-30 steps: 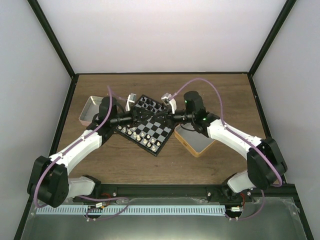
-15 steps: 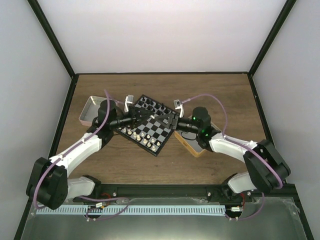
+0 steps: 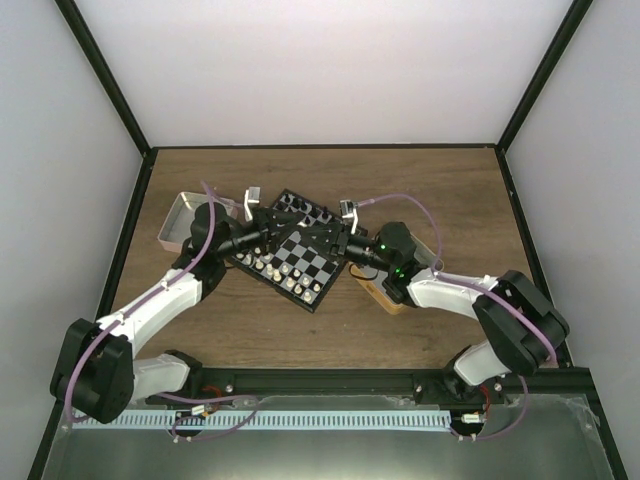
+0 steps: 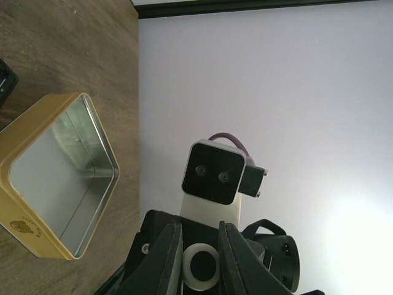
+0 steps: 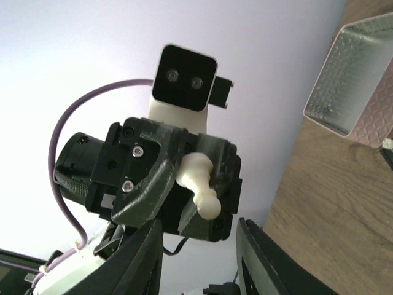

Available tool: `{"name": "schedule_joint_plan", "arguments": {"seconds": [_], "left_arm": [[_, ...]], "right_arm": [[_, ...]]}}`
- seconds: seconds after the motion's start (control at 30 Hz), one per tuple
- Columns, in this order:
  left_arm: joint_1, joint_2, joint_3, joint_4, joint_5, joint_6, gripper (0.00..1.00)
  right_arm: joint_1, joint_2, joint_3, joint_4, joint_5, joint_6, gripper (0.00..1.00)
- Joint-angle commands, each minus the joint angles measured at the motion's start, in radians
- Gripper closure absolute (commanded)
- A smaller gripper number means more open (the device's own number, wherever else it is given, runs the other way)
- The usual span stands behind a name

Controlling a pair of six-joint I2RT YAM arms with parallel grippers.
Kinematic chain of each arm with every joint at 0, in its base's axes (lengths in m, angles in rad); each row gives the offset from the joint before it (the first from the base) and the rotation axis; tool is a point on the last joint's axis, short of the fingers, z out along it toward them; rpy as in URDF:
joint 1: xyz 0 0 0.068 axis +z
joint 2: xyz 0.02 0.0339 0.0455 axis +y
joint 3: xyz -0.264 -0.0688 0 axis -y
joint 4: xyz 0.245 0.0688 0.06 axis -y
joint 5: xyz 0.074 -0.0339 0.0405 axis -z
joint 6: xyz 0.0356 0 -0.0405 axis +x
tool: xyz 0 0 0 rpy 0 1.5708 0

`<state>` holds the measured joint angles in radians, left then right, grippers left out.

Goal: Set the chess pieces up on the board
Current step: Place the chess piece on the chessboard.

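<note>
my left gripper (image 3: 268,232) clamped on white chess piece (image 5: 199,182), held over middle of board | my right gripper (image 3: 338,243) fingers apart, empty, just swung down and in, now facing left one | looks like handover, piece not placed yet

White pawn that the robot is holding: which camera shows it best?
The right wrist view: the pawn shows side-on, clamped in the left gripper. The left wrist view shows only its round base; the top view, nothing clear.
</note>
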<state>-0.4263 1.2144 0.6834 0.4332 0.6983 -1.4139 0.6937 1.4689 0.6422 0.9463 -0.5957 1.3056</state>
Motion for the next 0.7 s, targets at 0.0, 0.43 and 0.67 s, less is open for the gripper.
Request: {"name": "schedule_joint_plan", "arguments": {"seconds": [0.0,0.43,0.67], "left_arm": [[-0.003,-0.016,-0.021,0.047,-0.01,-0.025,0.96],[-0.003,-0.014,-0.049,0.067,-0.008,-0.036,0.96],[-0.003,-0.01,-0.049,0.073,-0.009,-0.04,0.96]], "right_arm": [[0.007,0.011,-0.013,0.137,0.106,0.076,0.67],[0.007,0.057,-0.01,0.175,0.113,0.117,0.74],[0.007,0.079,0.009,0.179,0.095,0.116,0.81]]}}
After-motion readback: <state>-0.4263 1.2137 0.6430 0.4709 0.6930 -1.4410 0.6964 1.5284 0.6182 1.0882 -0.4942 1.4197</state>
